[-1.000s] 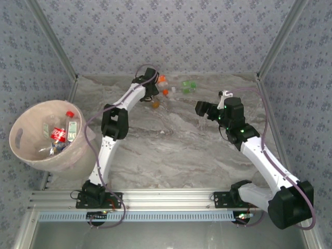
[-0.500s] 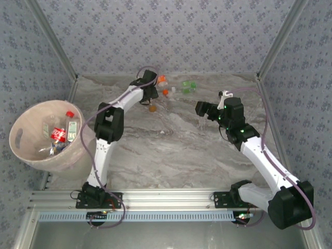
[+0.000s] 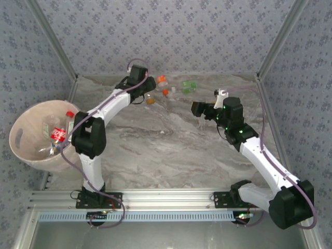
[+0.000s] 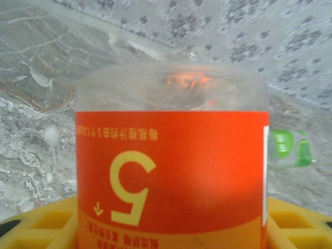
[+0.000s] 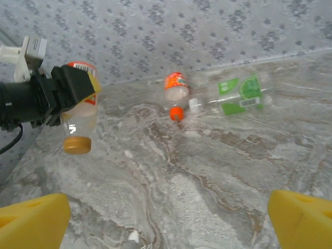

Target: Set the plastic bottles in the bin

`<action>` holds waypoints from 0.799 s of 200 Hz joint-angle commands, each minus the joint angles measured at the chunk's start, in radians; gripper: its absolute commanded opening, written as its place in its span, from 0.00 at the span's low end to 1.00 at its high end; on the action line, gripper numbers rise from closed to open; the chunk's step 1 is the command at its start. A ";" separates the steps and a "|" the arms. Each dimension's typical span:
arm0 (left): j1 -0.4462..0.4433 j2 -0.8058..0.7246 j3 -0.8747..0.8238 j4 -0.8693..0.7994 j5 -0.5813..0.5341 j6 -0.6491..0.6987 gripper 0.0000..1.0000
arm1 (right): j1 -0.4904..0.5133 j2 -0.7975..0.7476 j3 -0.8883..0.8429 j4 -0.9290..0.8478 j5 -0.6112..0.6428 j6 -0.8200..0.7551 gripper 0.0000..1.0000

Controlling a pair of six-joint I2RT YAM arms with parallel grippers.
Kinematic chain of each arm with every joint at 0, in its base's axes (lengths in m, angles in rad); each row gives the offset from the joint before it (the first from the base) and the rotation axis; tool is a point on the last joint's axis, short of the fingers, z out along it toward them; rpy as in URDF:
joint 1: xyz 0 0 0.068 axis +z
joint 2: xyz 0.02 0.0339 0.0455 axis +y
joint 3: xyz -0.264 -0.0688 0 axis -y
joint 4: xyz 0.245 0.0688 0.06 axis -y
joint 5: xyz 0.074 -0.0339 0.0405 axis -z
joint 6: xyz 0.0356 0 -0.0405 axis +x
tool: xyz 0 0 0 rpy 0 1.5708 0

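Observation:
My left gripper (image 3: 147,89) is shut on a clear plastic bottle (image 3: 150,98) with an orange label (image 4: 171,155). It holds the bottle above the far table, the amber cap (image 5: 77,144) pointing down. The yellow fingers (image 4: 41,223) press both sides of the label. More bottles lie by the back wall: an orange-labelled one (image 3: 163,81) (image 5: 176,89) and a green-labelled one (image 3: 189,84) (image 5: 239,93). The pale pink bin (image 3: 21,136) stands at the far left with several bottles (image 3: 59,134) inside. My right gripper (image 3: 198,108) (image 5: 168,223) hangs open over bare table.
The patterned back wall and metal corner posts (image 3: 270,49) enclose the marble table (image 3: 171,150). A small white scrap (image 3: 163,133) lies mid-table. The left arm's elbow (image 3: 88,136) sits close to the bin's right rim.
The left gripper closed on the orange-labelled bottle and lifted it; the arm's elbow swung left toward the bin. The right gripper shifted a little left.

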 commanded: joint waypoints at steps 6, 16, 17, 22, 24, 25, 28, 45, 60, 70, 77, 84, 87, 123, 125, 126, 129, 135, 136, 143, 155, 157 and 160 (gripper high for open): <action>-0.002 -0.126 -0.055 0.086 0.057 0.019 0.50 | 0.038 0.014 0.019 0.027 -0.033 -0.057 1.00; -0.003 -0.162 -0.079 0.102 0.065 0.020 0.50 | 0.051 0.021 0.028 0.022 -0.033 -0.066 1.00; -0.004 -0.167 -0.081 0.103 0.066 0.020 0.50 | 0.052 0.022 0.027 0.022 -0.034 -0.067 1.00; -0.005 -0.185 -0.090 0.108 0.071 0.023 0.50 | 0.060 0.025 0.030 0.022 -0.035 -0.072 1.00; -0.004 -0.193 -0.095 0.109 0.072 0.023 0.50 | 0.060 0.027 0.031 0.022 -0.035 -0.073 1.00; -0.004 -0.197 -0.096 0.110 0.072 0.023 0.50 | 0.062 0.028 0.031 0.022 -0.036 -0.074 1.00; -0.005 -0.207 -0.101 0.111 0.076 0.024 0.50 | 0.064 0.030 0.033 0.023 -0.037 -0.076 1.00; -0.005 -0.270 -0.123 0.108 0.098 0.031 0.50 | 0.088 0.044 0.044 0.025 -0.076 -0.105 1.00; -0.004 -0.336 -0.146 0.108 0.127 0.049 0.50 | 0.112 0.056 0.063 0.013 -0.123 -0.144 1.00; -0.005 -0.382 -0.157 0.112 0.147 0.072 0.50 | 0.128 0.065 0.074 0.006 -0.138 -0.164 1.00; -0.005 -0.413 -0.163 0.111 0.157 0.088 0.50 | 0.140 0.071 0.083 0.002 -0.147 -0.176 1.00; -0.005 -0.446 -0.170 0.105 0.159 0.105 0.49 | 0.149 0.076 0.089 0.002 -0.158 -0.185 1.00; -0.004 -0.461 -0.173 0.103 0.158 0.113 0.49 | 0.152 0.080 0.091 0.003 -0.162 -0.188 1.00; -0.005 -0.619 -0.224 0.085 0.139 0.183 0.49 | 0.184 0.108 0.104 0.041 -0.201 -0.208 1.00; -0.005 -0.626 -0.226 0.084 0.138 0.186 0.49 | 0.187 0.110 0.105 0.044 -0.203 -0.208 1.00; -0.004 -0.630 -0.227 0.083 0.138 0.188 0.49 | 0.187 0.110 0.105 0.044 -0.203 -0.208 1.00; -0.005 -0.642 -0.230 0.081 0.136 0.190 0.49 | 0.189 0.112 0.106 0.048 -0.204 -0.209 1.00; -0.004 -0.661 -0.237 0.077 0.133 0.199 0.49 | 0.193 0.115 0.109 0.054 -0.209 -0.210 1.00; -0.005 -0.665 -0.237 0.077 0.132 0.200 0.49 | 0.193 0.115 0.109 0.054 -0.209 -0.210 1.00; -0.004 -0.687 -0.243 0.073 0.128 0.209 0.49 | 0.197 0.122 0.110 0.062 -0.215 -0.211 1.00; -0.005 -0.721 -0.251 0.062 0.117 0.224 0.49 | 0.204 0.128 0.115 0.070 -0.225 -0.214 1.00; -0.004 -0.727 -0.251 0.059 0.115 0.227 0.49 | 0.204 0.130 0.116 0.070 -0.227 -0.215 1.00; -0.004 -0.735 -0.252 0.055 0.110 0.230 0.49 | 0.205 0.131 0.118 0.071 -0.230 -0.215 1.00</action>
